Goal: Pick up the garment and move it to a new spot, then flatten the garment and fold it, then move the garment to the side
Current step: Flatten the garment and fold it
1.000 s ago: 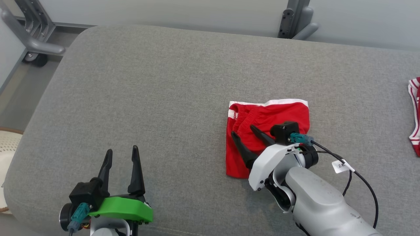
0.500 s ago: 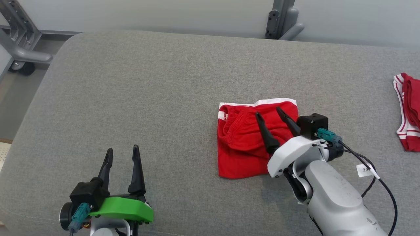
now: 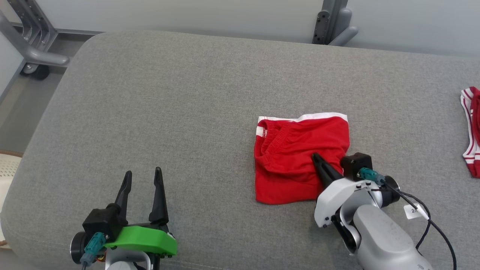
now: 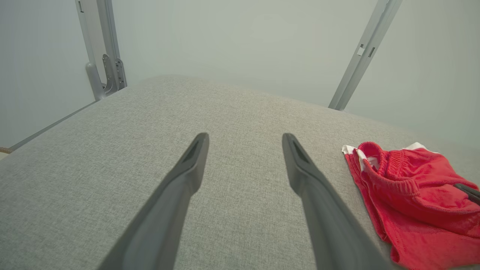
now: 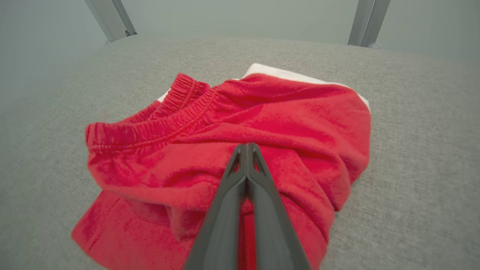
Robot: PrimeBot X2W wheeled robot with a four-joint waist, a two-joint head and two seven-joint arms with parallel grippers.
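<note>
Garment: the red garment [image 3: 296, 150] lies right of the middle of the grey fabric-covered desk [image 3: 187, 93], roughly squared up in layers. Its elastic waistband [image 3: 279, 135] is bunched toward the left and a strip of white trim [image 3: 322, 116] shows along the far edge.

Right tool: the right tool [image 3: 315, 156] comes in low from the near right. Its two dark fingers are pressed together, with the tips on the right part of the cloth. Creases run in toward the tips, but no cloth is caught between them; they are only on or just over the top layer.

Why that spot: it looks like a place well in from the near edge, chosen so that the folded bundle can be dragged as one piece.

Left tool: the left tool [image 3: 143, 171] is parked over bare desk at the near left, well apart from the garment. Its fingers are spread and it carries nothing, so it seems to be kept out of the way.

Stage, as I read it: the cloth looks already folded, so this would be the start of moving it to the side.

Neighbour: a second red-and-white cloth [image 3: 473, 127] sits at the far right edge, perhaps marking where finished pieces go.

Risk: only the top layer may be dragged along, and then the fold could open.
</note>
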